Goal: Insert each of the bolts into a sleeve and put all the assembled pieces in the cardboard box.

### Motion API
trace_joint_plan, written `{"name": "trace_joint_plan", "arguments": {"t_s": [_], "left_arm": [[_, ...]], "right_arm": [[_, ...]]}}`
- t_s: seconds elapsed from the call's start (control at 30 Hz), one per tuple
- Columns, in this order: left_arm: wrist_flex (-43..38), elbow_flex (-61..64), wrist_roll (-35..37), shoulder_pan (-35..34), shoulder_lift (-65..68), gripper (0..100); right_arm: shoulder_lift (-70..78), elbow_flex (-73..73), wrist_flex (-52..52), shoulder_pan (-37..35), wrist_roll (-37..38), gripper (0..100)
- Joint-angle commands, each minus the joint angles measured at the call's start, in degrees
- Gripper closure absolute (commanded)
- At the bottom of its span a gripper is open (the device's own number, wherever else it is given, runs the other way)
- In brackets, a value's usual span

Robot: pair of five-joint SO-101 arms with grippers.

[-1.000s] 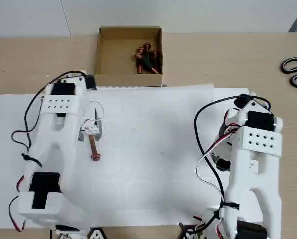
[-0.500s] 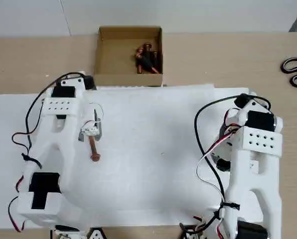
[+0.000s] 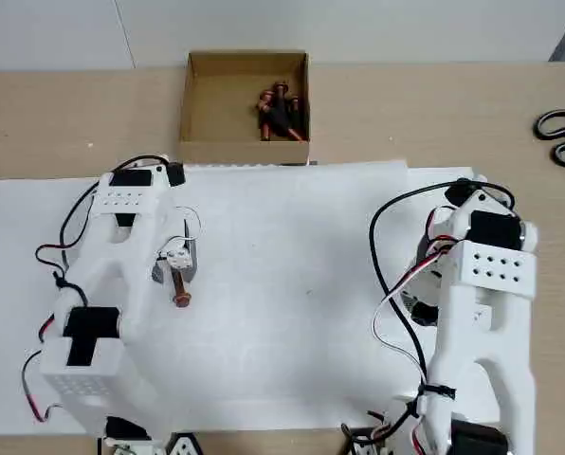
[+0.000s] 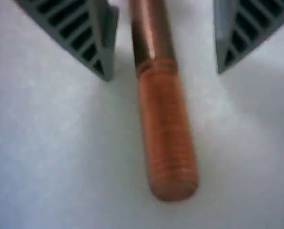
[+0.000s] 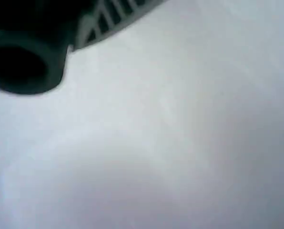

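Straddling the bolt (image 4: 165, 138) that lies on the white sheet (image 3: 292, 313), the left gripper (image 4: 166, 69) has its jaws released, one on each side of the shank. It should close squarely on the smooth shank, leaving the threaded end free for a sleeve.

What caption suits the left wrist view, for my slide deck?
Open fingers flank a copper bolt lying on the white sheet.

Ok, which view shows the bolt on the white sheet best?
Left wrist view: the bolt lies close up, threads and smooth shank clear between the open fingers of the left gripper. The high view has the bolt small, partly under that gripper. The right wrist view faces a black sleeve.
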Motion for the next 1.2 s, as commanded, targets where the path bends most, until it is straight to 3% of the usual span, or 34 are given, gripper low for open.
{"name": "trace_joint_plan", "arguments": {"t_s": [0.0, 0.17, 0.47, 0.63, 0.73, 0.9, 1.17], "left_arm": [[-1.4, -0.2, 0.4, -0.1, 1.4, 86], [-2.6, -0.3, 0.8, 0.0, 1.5, 99], [3.0, -2.2, 1.1, 4.9, 1.3, 99], [14.2, -14.8, 0.6, 5.0, 1.3, 99], [15.7, -20.8, -1.8, 5.0, 1.3, 99], [15.6, -24.4, -13.9, 5.0, 1.3, 99], [15.6, -24.2, -50.9, 5.5, 1.3, 99]], "right_arm": [[-2.1, -0.3, -0.4, -0.1, 0.2, 99.5], [-2.1, -0.3, -0.4, -0.1, 0.2, 99.5], [-2.1, -0.2, -0.8, -0.1, 0.2, 99.5], [-2.1, -0.2, -0.5, 0.0, 0.2, 99.5], [-2.1, -0.2, -0.4, 0.0, 0.2, 99.5], [-2.1, -0.2, -0.4, 0.0, 0.2, 99.5], [-2.1, -0.2, -0.4, 0.0, 0.2, 99.5]]}}
